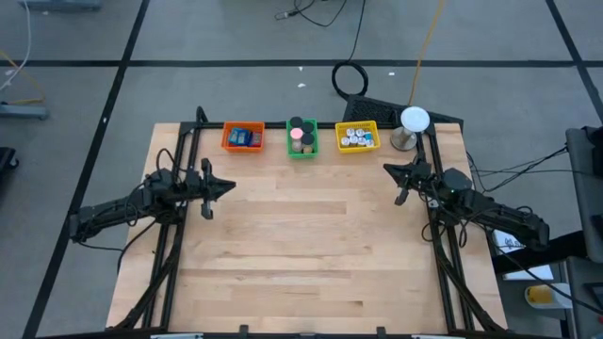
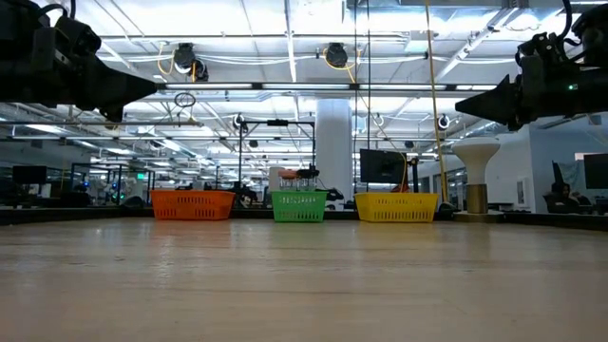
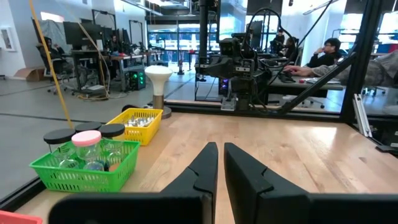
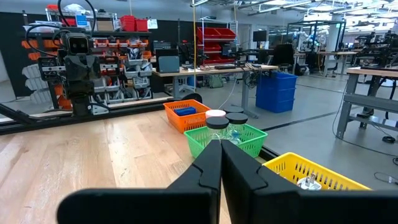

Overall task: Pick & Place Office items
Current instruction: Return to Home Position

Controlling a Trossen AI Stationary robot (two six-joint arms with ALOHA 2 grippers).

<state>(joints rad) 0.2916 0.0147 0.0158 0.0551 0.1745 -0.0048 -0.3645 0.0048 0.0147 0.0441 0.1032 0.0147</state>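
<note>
Office items lie sorted in three bins along the bench's 12 o'clock edge. Mostly blue pieces are in the orange bin, round pieces with pink and black tops in the green bin, and pale round pieces in the yellow bin. The grouping looks like a sort by kind, and a row at the far edge keeps every bin within either arm's reach.

The left fingers hang at 9 o'clock and the right fingers at 3 o'clock. Both pairs point inward and ride high off the wood (the low view shows plain air beneath them). Each pair is pressed together with nothing between. That reads as a parked pose, off to the sides so the middle and the bins stay unobstructed; I judge the sorting finished or close to it.

A white-domed stand sits just beside the yellow bin, toward 1 o'clock. No brand, label or writing is legible on anything.
</note>
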